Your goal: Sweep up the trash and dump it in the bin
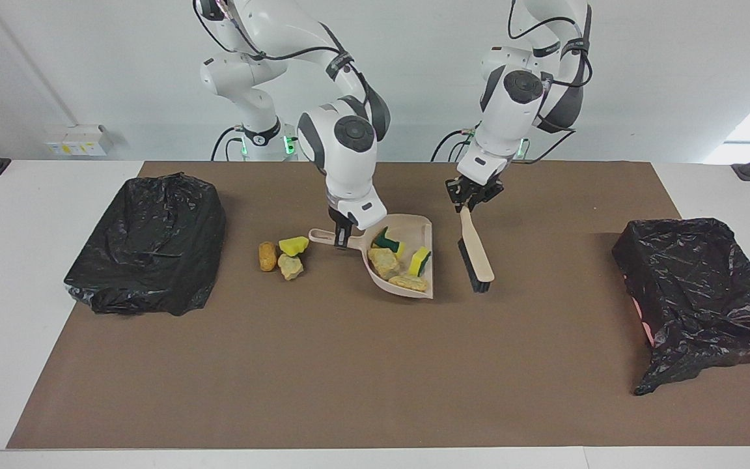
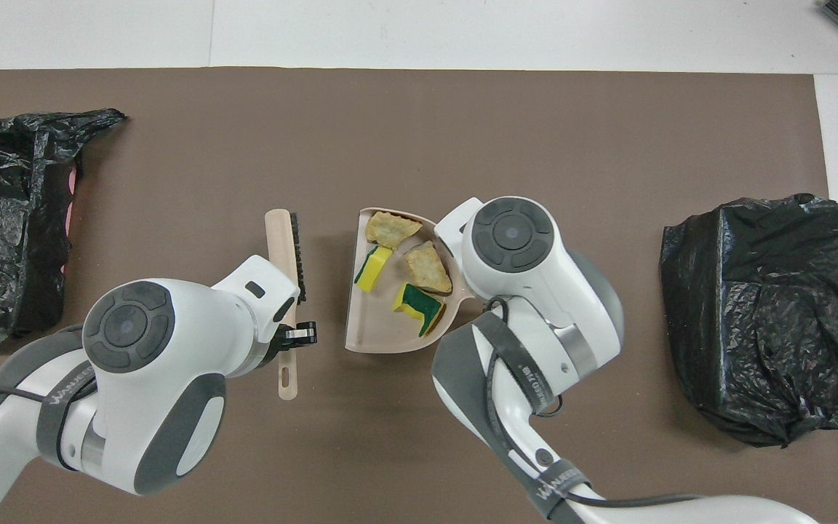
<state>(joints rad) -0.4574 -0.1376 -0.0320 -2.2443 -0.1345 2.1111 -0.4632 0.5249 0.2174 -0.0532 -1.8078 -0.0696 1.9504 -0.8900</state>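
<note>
While gripped, dustpan (image 1: 407, 260) mid-mat, unhemmed.

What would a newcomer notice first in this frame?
The beige dustpan at the mat's middle, holding four scraps, with the right gripper shut on its handle. Beside it, toward the left arm's end, the left gripper holds the brush by its handle. Three scraps lie unswept on the mat beside the dustpan's handle.

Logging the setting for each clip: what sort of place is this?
Most likely a robotics lab bench staged for a cleaning test: two arms fixed at a white table covered by a brown mat, plain white walls, and props like a dustpan and bag-lined bins.
</note>
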